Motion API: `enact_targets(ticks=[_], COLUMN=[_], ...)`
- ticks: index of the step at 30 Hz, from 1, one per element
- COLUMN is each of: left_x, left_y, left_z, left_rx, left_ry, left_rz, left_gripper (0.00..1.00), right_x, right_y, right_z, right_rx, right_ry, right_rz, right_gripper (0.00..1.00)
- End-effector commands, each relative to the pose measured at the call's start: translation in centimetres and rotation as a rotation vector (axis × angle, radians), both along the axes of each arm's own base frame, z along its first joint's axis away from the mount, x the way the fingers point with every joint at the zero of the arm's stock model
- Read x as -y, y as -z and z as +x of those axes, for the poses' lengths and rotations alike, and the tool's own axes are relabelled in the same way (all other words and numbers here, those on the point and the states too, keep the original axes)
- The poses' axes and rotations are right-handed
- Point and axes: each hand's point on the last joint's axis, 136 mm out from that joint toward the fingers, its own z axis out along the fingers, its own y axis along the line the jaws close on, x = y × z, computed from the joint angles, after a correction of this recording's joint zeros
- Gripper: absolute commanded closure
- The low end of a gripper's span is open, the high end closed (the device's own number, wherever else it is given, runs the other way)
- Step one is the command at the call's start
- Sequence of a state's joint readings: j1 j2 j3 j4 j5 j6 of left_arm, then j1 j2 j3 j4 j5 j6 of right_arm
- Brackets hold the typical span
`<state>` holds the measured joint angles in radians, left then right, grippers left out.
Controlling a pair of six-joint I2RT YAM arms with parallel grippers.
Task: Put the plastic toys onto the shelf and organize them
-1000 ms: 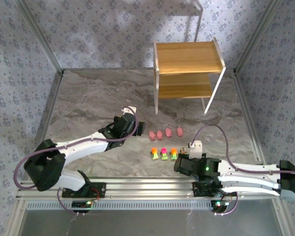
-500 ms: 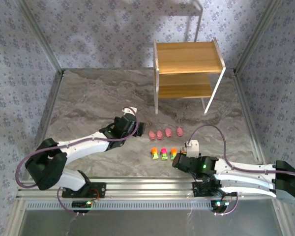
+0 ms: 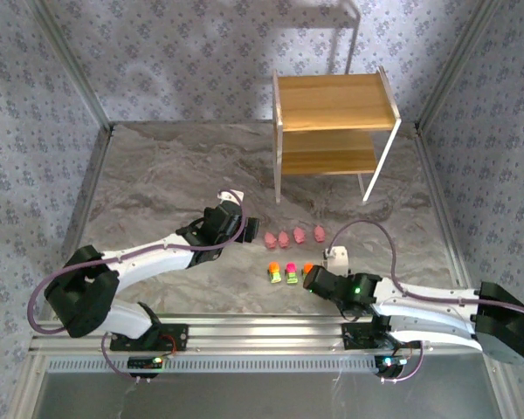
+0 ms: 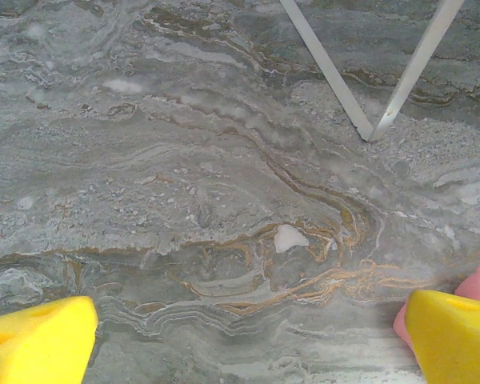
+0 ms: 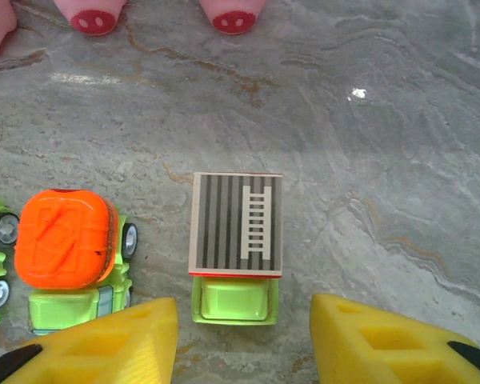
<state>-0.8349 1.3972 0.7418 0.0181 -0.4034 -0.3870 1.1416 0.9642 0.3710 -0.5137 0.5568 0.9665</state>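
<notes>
Right hand [image 5: 242, 324] is straddling the small blocky plastic truck with a grey-striped top and green cab [image 5: 236, 224]. Its fingers are standing apart, clear of both sides. The toy is likely light, rigid and slick, so grip its flat sides squarely. Left hand [image 4: 244, 340] is hanging spread wide, holding nothing.

The left arm stretches forward and rightward from its base, the left gripper [image 3: 247, 229] held low with its yellow fingers [image 4: 40, 340] spread wide. The right arm lies low, reaching leftward — the right gripper [image 3: 309, 278] points forward and down, its fingers [image 5: 384, 346] only partway apart.
</notes>
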Motion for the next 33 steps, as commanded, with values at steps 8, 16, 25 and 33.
enact_targets(ticks=[8, 16, 25, 33], left_x=[0.4, 0.3, 0.3, 0.3], left_y=[-0.5, -0.4, -0.4, -0.4], left_z=[0.6, 0.5, 0.6, 0.5], left_rx=[-0.011, -0.014, -0.016, -0.017], left_ry=[-0.003, -0.004, -0.005, -0.002], left_rz=[-0.030, -0.032, -0.034, -0.035], left_gripper=[0.02, 0.02, 0.02, 0.02], right_x=[-0.4, -0.3, 0.1, 0.2], right_y=[0.3, 0.8, 1.5, 2.1], right_z=[0.4, 0.6, 0.5, 0.4], right_rx=[-0.012, -0.022, -0.044, -0.053], right_ry=[-0.015, -0.008, 0.014, 0.022], right_rz=[-0.011, -0.008, -0.019, -0.024], right_gripper=[0.52, 0.55, 0.58, 0.60])
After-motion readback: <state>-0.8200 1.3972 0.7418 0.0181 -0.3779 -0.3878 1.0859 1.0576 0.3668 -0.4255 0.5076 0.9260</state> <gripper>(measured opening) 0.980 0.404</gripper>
